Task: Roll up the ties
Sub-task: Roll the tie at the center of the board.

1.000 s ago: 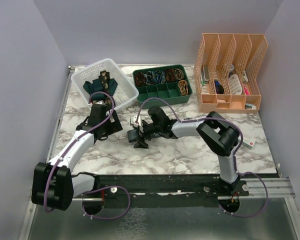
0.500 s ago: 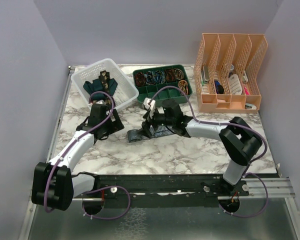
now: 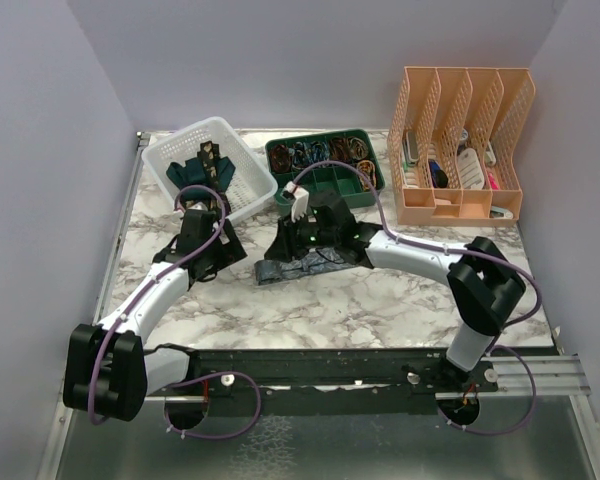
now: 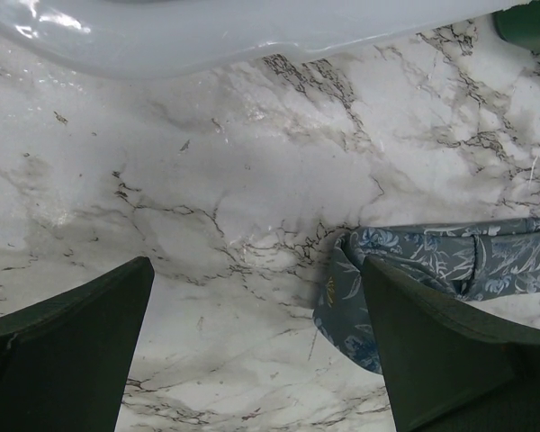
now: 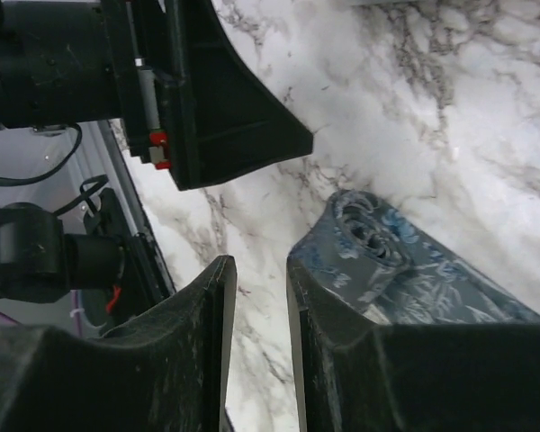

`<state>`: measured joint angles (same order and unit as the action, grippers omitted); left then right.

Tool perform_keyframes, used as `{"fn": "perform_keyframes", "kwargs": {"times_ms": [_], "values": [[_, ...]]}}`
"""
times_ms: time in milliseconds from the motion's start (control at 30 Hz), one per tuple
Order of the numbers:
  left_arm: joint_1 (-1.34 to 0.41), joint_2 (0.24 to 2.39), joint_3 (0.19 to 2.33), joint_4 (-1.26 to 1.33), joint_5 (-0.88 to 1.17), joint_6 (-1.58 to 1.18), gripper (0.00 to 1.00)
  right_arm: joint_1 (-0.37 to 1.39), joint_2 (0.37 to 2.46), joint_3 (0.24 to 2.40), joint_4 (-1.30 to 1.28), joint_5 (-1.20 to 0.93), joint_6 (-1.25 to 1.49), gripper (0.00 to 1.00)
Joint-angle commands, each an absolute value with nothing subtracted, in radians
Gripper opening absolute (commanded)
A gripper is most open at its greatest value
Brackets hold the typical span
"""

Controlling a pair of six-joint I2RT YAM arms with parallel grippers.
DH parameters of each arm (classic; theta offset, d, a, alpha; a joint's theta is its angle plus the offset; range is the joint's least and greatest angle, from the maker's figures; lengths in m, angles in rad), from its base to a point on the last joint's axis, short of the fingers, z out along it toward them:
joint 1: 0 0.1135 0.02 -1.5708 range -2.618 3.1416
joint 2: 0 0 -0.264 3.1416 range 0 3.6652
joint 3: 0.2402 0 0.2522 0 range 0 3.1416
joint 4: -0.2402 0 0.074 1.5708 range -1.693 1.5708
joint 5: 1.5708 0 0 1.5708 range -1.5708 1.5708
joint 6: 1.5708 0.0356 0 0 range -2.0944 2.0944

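On the white marble desk [image 3: 400,300], the right gripper [image 5: 259,270] stands narrowed to a slim empty gap, well above the curled end of the blue-grey patterned fabric tie [image 5: 387,261] lying flat. The left gripper [image 4: 254,265] gapes wide nearby, empty.

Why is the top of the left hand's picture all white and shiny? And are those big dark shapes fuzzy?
Left wrist view: light glares off the close white basket; the dark left fingers are near, slightly soft. Right wrist view: the right fingers look soft too, and the blue-grey tie is blurred.
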<state>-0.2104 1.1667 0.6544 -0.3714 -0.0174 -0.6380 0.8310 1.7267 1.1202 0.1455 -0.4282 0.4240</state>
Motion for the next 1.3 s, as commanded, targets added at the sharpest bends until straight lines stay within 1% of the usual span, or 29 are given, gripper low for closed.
{"fn": "perform_keyframes", "kwargs": {"times_ms": [0,300,567,700,900,1267], "values": [[-0.204,1.148,0.637,-0.364,-0.054,-0.658,0.98,0.868,1.775,1.166,0.086,-0.407,0.495,0.34],[-0.204,1.154,0.637,-0.365,-0.048,-0.651,0.98,0.875,1.873,1.2,0.069,-0.422,0.537,0.31],[-0.204,1.157,0.63,-0.348,-0.014,-0.642,0.98,0.867,1.897,1.207,0.007,-0.278,0.506,0.31],[-0.204,1.157,0.617,-0.326,0.0,-0.64,0.98,0.852,1.899,1.186,0.003,-0.247,0.498,0.31],[-0.205,1.153,0.584,-0.253,0.087,-0.638,0.97,0.836,1.893,1.153,0.002,-0.24,0.481,0.31],[-0.205,1.198,0.492,0.023,0.344,-0.651,0.97,0.803,1.867,1.094,0.035,-0.234,0.474,0.32]]}}
